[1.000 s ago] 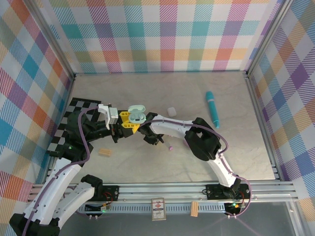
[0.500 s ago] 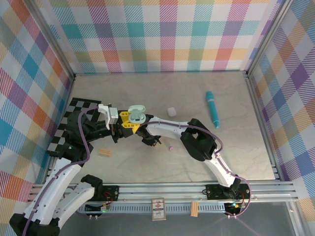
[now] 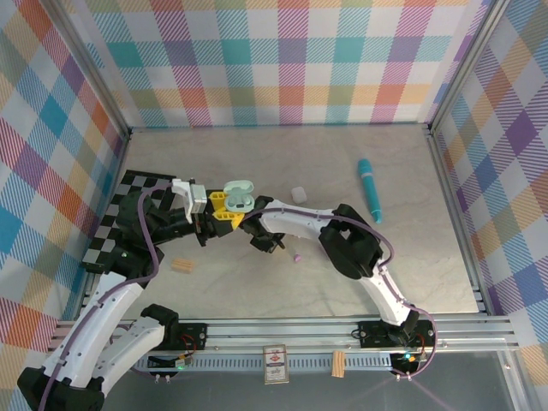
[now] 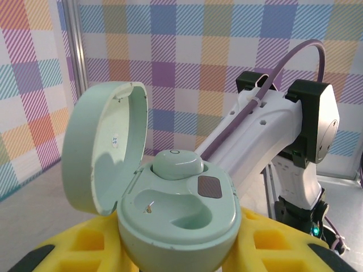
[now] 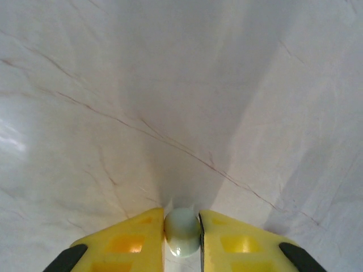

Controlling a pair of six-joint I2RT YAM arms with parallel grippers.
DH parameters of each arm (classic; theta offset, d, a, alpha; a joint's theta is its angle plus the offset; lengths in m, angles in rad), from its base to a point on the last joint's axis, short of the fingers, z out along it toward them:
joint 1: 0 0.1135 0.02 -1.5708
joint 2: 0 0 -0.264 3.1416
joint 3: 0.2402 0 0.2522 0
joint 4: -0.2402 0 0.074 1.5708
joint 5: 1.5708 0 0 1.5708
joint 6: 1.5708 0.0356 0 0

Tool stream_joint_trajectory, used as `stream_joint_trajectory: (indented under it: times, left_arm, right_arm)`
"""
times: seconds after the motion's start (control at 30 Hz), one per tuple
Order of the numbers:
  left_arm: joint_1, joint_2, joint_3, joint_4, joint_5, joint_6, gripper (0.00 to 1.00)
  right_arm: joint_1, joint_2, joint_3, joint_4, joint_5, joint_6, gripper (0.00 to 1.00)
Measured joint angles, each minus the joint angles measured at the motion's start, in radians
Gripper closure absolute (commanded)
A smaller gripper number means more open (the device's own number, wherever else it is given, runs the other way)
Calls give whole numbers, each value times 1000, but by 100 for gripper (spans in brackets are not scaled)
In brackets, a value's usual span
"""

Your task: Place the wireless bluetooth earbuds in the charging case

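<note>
— Where do we find the earbud (image 5: pixel 182 231)?
— At the bottom centre of the right wrist view. It is pinched between our right gripper's (image 5: pixel 181 218) yellow fingers (image 5: pixel 133 238), touching both, just above the pale table (image 5: pixel 170 85).
— And the charging case (image 4: pixel 178 218)?
— Open, with the lid swung back, clamped in our left gripper (image 3: pixel 228 209). We see a second earbud (image 4: pixel 176 163) seated in its far socket.
</note>
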Motion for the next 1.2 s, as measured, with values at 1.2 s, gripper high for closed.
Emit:
stream_joint_trajectory:
  times: [1.2]
  left_arm:
    - [0,114,-20,128,-67,-8,67]
  right_arm:
    - [-417,-642,-375,293,-555,284,79]
